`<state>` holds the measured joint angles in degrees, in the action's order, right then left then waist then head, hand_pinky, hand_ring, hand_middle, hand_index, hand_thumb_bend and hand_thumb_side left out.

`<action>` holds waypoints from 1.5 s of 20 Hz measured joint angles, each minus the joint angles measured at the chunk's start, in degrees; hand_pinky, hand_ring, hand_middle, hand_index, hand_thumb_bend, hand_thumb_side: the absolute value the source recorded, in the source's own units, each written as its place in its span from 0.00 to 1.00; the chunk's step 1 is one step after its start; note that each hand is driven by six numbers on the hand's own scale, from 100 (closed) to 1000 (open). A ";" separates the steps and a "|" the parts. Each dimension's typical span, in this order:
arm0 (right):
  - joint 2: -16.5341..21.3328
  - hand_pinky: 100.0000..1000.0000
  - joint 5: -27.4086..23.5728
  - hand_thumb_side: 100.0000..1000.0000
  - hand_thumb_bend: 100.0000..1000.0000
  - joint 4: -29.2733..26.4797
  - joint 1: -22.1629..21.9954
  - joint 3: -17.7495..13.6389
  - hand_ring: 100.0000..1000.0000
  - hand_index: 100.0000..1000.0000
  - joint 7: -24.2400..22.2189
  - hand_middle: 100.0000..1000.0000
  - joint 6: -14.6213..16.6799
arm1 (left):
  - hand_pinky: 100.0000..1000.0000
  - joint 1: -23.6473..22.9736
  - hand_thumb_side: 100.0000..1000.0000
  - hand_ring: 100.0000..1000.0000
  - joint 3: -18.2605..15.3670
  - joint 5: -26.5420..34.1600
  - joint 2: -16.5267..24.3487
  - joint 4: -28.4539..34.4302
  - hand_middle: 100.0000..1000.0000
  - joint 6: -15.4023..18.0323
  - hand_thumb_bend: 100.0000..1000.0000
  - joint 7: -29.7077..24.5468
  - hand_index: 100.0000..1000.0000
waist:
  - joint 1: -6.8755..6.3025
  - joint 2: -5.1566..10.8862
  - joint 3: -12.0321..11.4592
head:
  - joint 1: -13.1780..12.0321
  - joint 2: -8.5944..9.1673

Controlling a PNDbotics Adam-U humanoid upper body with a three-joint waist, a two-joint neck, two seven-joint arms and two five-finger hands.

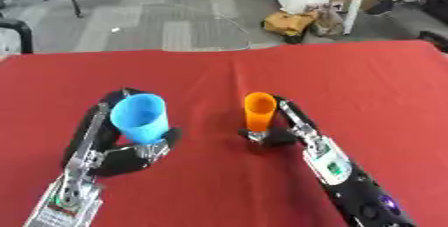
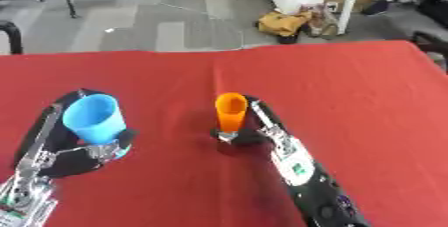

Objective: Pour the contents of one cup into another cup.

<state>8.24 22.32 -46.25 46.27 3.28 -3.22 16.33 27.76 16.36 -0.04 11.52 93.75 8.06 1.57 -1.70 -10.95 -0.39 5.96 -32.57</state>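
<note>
Red cloth covers the bench. On the left, a blue cup is held upright, mouth tipped slightly toward the camera, by the left hand, whose fingers are curled round its base. Right of centre, an orange cup is gripped low by the right hand, fingers wrapped round it. The cups are kept apart.

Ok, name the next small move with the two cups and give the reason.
Probably bring the narrow orange plastic cup in the right robot hand across toward the wider blue plastic cup in the left robot hand. Both cups are gripped and upright but stand apart over the red tablecloth, too far to pour.
</note>
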 measured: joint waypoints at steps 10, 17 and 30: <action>-1.77 0.87 1.36 0.10 0.49 1.33 1.20 -0.03 0.64 0.74 1.82 0.59 0.19 | 0.41 0.00 0.00 0.27 0.30 0.03 -0.21 0.04 0.31 -0.04 0.50 0.01 0.58 | -0.09 0.03 -0.02 | 0.34 0.00; -2.49 0.78 2.03 0.00 0.37 1.88 1.54 -0.06 0.46 0.58 4.78 0.43 -0.47 | 0.41 0.00 0.00 0.27 0.31 0.07 -0.46 0.19 0.30 -0.24 0.50 0.22 0.58 | -0.32 0.20 -0.02 | 0.53 0.01; -3.06 0.68 1.25 0.00 0.24 -0.37 0.27 0.42 0.30 0.39 9.95 0.27 -1.00 | 0.41 0.08 0.00 0.26 0.21 0.15 -0.35 0.72 0.30 -0.61 0.50 0.61 0.58 | -0.36 0.33 0.01 | 0.68 0.03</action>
<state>5.18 23.57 -46.62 46.54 3.69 6.72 15.33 27.84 16.57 0.11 11.18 94.47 7.44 2.18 -2.06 -10.61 -0.37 6.64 -32.54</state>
